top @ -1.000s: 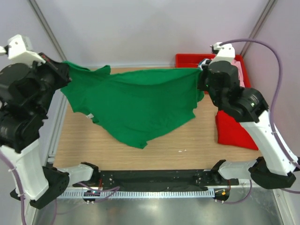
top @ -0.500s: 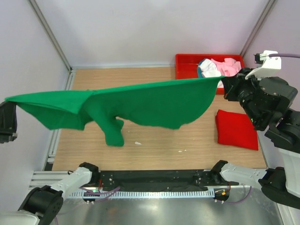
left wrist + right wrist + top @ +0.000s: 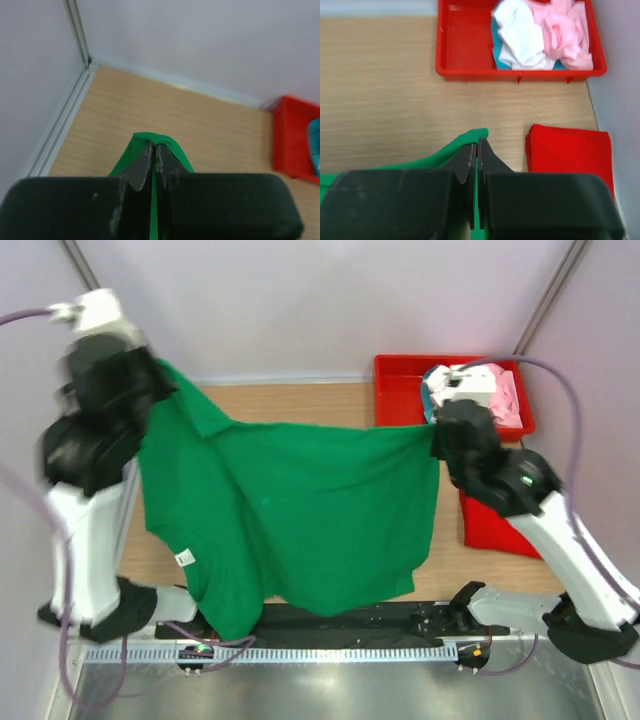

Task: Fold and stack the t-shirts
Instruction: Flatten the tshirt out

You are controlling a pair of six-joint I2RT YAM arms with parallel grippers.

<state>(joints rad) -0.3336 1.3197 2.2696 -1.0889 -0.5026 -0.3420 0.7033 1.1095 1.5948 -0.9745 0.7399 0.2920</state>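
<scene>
The bright green t-shirt (image 3: 300, 510) hangs spread between my two grippers above the table, its lower edge draped over the near table edge. My left gripper (image 3: 158, 375) is shut on its far left corner; in the left wrist view green cloth (image 3: 150, 139) wraps the closed fingertips. My right gripper (image 3: 432, 432) is shut on the right corner; the cloth also shows in the right wrist view (image 3: 445, 152). A folded red t-shirt (image 3: 495, 520) lies on the table at the right, also in the right wrist view (image 3: 567, 150). White, pink and teal shirts (image 3: 540, 35) lie crumpled in the tray.
A red plastic tray (image 3: 400, 390) stands at the far right corner, also in the right wrist view (image 3: 465, 45). Metal frame posts rise at the back left (image 3: 80, 260) and back right (image 3: 550, 290). The wooden table (image 3: 300, 405) shows behind the shirt.
Both arms swung back inward and lowered the green shirt; it went from stretched high and flat across the view to hanging spread over the table, its hem now over the near edge.
</scene>
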